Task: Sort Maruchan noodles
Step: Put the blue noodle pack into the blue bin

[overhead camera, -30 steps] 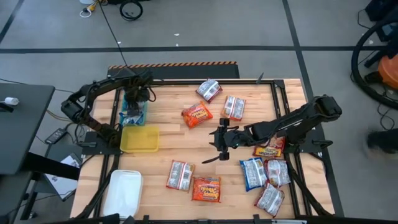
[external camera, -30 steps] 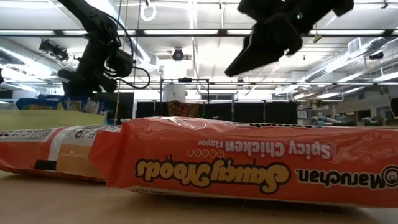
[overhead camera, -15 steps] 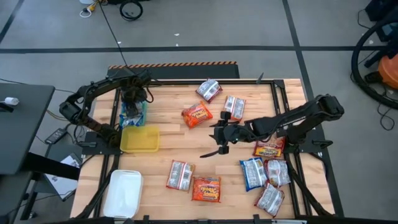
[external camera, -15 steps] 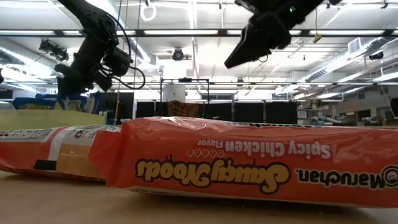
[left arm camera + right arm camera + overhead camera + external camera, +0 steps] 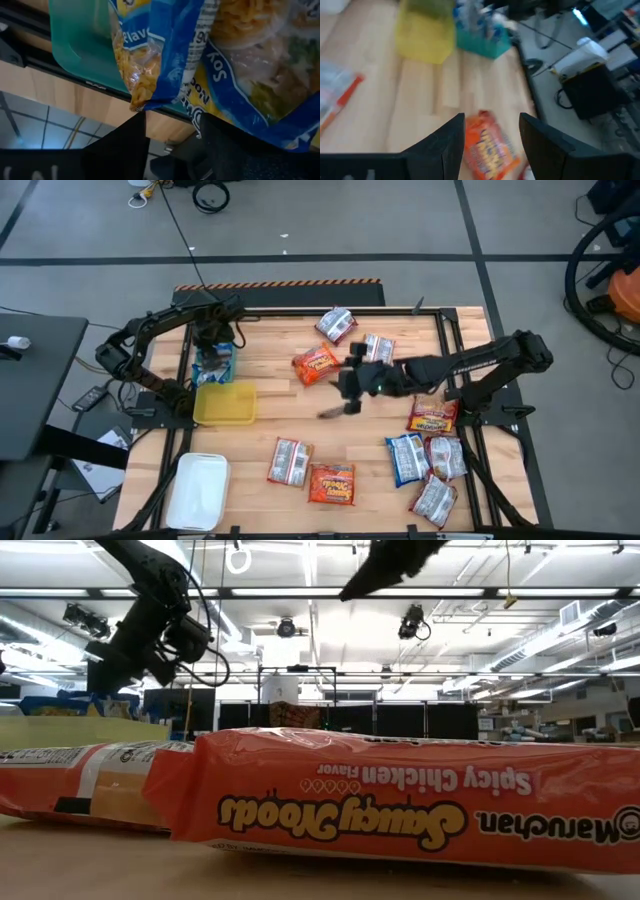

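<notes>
High view: hovering right gripper (image 5: 345, 385), fingers parted, gripping nothing, at 4 o'clock of orange packet (image 5: 316, 364). Left gripper (image 5: 213, 340) hanging over teal bin (image 5: 214, 365).

Left wrist view: fingers (image 5: 122, 145) standing apart, holding nothing, blue packets (image 5: 165, 55) lying in bin.

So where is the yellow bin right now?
In the high view, the yellow rectangular plastic bin sits on the table's left side, between the teal plastic bin and the white plastic bin.
</notes>
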Action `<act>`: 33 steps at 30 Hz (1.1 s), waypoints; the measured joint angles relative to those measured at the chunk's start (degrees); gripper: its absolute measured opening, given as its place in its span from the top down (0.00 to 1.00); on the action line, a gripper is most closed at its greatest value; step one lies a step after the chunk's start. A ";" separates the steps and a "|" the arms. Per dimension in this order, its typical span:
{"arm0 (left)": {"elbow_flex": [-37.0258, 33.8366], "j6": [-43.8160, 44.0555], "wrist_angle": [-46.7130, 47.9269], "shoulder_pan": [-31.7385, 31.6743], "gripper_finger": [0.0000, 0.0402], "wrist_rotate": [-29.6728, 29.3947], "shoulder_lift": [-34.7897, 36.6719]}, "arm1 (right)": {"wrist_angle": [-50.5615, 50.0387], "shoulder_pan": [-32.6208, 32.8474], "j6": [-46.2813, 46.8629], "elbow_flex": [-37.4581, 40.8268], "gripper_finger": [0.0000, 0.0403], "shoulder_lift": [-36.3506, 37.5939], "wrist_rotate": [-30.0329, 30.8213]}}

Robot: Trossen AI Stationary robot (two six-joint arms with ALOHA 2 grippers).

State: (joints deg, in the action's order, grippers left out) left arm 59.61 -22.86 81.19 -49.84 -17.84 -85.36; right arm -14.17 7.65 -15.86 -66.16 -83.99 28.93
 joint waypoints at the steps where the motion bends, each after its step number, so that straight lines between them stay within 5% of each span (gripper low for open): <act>1: 0.00 0.81 -0.34 0.00 0.53 -0.03 0.00 | -0.12 -0.39 -0.69 -0.77 0.52 0.00 0.06; 9: 0.74 1.22 1.66 0.02 0.43 -0.23 0.42 | -2.32 -1.92 -4.74 -2.20 0.52 0.00 -0.77; 16: 10.34 4.85 8.24 0.22 0.38 -0.07 3.62 | -4.75 -3.45 -4.90 -2.18 0.51 -0.02 -3.02; 21: 13.45 7.70 2.29 0.60 0.40 10.62 12.09 | -13.16 -3.11 -2.68 -2.18 0.51 -0.02 -3.19; 27: 9.00 10.73 -13.99 7.57 0.42 26.45 25.18 | -33.93 3.34 12.72 -2.32 0.51 -0.02 -7.98; 33: 1.89 15.33 -34.12 20.34 0.43 34.44 32.89 | -50.83 7.96 48.95 -5.32 0.51 -0.22 -22.24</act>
State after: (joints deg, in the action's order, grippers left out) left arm 61.50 -7.53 47.07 -29.50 16.60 -52.47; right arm -65.00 15.60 33.09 -71.48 -84.20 6.69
